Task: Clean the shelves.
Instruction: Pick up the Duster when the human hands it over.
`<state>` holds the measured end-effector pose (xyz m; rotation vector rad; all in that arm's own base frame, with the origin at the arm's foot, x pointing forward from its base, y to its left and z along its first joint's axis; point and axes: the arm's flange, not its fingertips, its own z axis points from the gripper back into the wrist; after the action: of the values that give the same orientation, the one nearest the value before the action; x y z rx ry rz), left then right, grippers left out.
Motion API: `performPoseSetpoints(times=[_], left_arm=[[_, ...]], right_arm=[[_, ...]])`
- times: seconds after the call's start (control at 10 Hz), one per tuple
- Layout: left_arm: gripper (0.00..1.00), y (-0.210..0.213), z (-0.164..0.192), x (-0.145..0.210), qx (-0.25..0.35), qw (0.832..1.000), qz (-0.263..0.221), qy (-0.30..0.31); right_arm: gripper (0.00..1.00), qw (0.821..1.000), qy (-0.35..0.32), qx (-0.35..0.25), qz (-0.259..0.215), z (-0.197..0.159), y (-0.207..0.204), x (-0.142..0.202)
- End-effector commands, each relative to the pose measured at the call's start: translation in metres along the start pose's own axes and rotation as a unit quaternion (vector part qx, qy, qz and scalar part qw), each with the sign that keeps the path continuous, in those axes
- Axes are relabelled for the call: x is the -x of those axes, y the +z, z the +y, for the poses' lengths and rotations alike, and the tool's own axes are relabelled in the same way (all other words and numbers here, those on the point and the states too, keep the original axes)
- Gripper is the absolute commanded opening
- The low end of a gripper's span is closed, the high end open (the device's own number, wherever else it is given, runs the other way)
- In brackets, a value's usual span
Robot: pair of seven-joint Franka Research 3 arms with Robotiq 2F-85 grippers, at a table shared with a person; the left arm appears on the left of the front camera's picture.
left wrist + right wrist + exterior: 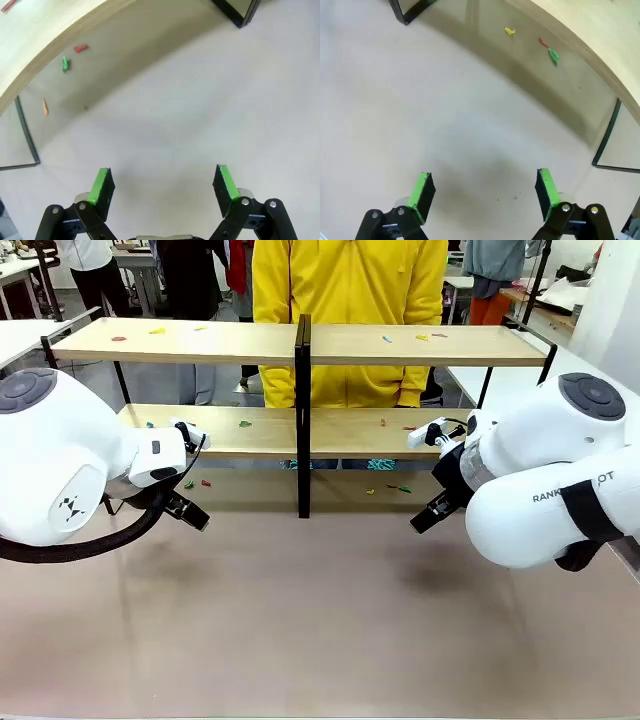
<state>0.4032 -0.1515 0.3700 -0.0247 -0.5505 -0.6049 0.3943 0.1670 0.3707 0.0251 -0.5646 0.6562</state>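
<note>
The shelves (pixel 225 342) stand across the far half of the table: two long pale wood boards in a thin black frame with a black centre post (pixel 303 410). Small coloured scraps (pixel 244 423) lie scattered on both boards. My left gripper (pixel 188 510) hangs low over the tabletop in front of the lower board's left half. It is open, green pads (pixel 102 186) wide apart, nothing between them. My right gripper (pixel 428 515) mirrors it on the right side, open and empty (pixel 484 192). The lower board's edge (pixel 35 35) (pixel 600 35) shows in both wrist views.
More scraps lie on the brown tabletop under the lower board: red (pixel 80 48), green (pixel 65 63) and orange (pixel 45 106) on the left, yellow (pixel 509 31), red (pixel 543 42) and green (pixel 553 56) on the right. A person in a yellow top (pixel 350 280) stands behind the shelves.
</note>
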Motion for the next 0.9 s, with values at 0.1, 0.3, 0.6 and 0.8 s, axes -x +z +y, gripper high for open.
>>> performPoseSetpoints(times=[0.1,0.3,0.6,0.8], left_arm=[[1.00,0.0001,0.0000,0.0000,0.000,1.000,0.000,0.000],[1.00,0.0001,0.0000,0.0000,0.000,1.000,0.000,0.000],[1.00,0.0001,0.0000,0.0000,0.000,1.000,0.000,0.000],[1.00,0.0001,0.0000,0.0000,0.000,1.000,0.000,0.000]], right_arm=[[1.00,1.000,0.000,0.000,0.000,0.0000,0.0000,-0.0001],[1.00,1.000,0.000,0.000,0.000,0.0000,0.0000,-0.0001],[1.00,1.000,0.000,0.000,0.000,0.0000,0.0000,-0.0001],[1.00,1.000,0.000,0.000,0.000,0.0000,0.0000,-0.0001]])
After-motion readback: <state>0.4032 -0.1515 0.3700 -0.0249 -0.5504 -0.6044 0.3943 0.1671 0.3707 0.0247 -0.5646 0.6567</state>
